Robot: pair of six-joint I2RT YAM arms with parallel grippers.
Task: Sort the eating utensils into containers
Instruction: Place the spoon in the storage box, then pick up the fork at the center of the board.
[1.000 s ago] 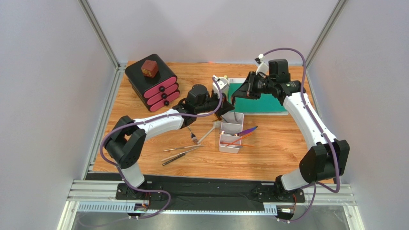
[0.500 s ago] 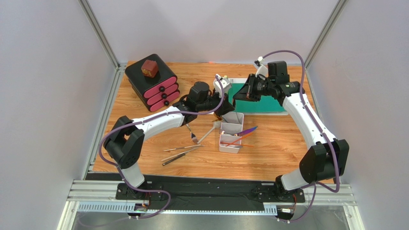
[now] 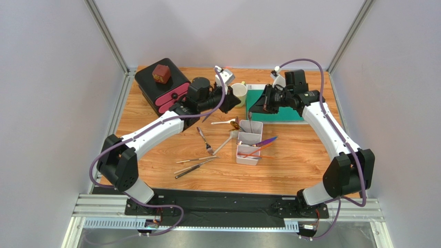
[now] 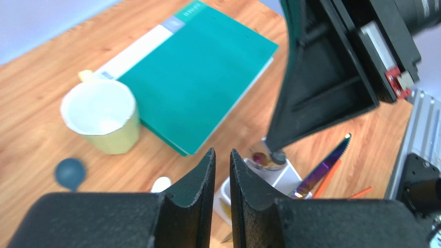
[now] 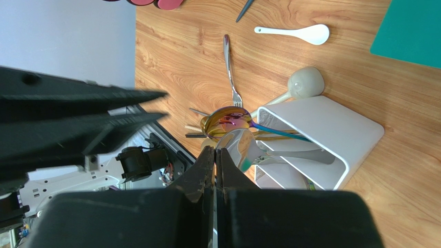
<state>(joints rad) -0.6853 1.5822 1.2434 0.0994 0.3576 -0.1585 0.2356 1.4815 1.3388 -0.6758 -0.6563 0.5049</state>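
The white divided tray lies mid-table; it also shows in the right wrist view. My right gripper is shut on the bowl of a silver spoon, which hangs handle-down into the tray's far end. An iridescent purple spoon and gold pieces lie in that end. A purple knife and orange sticks rest across the tray. My left gripper is shut and empty, raised near the mug. A fork, a white spoon, a grey spoon and several more utensils lie on the table.
A pale yellow mug and a green book are at the back. A black box with pink drawers stands at the back left with a brown block on it. A blue spoon bowl lies by the mug.
My left arm has drawn back and to the left, away from the tray and up beside the mug. My right gripper has moved slightly down toward the tray's far end.
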